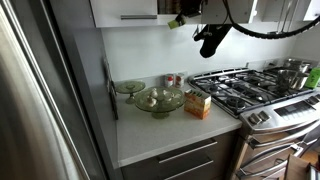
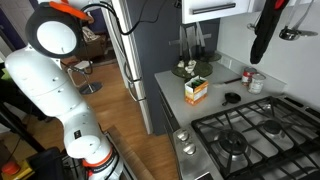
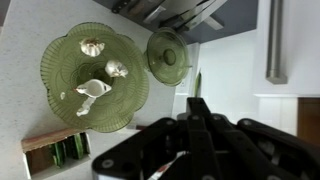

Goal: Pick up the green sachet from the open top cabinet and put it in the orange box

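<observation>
**Hanging in front of the cabinet**

The gripper [image 1: 207, 50] is hanging just in front of the top cabinet [image 1: 125, 10]. Its fingers [image 3: 197, 112] are pinching the green sachet. The orange box [image 2: 196, 90] is standing well below them, beside a glass bowl [image 1: 158, 99].

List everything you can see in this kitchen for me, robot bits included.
glass bowls: two, clear green, one large holding small white items, one small, on the white counter
orange box: one, orange-yellow, on the counter beside the bowls
small jars: seemingly two, reddish-white, by the back wall
top cabinet: one, white, silver bar handle, above the counter
gas stove: one, steel, black grates, beside the counter
pots: two, silver, on the stove
fridge: one, steel, at the counter's end
drawers: grey, under the counter
robot arm: one, white and orange; black jaws hang above the counter, shut on the green sachet
</observation>
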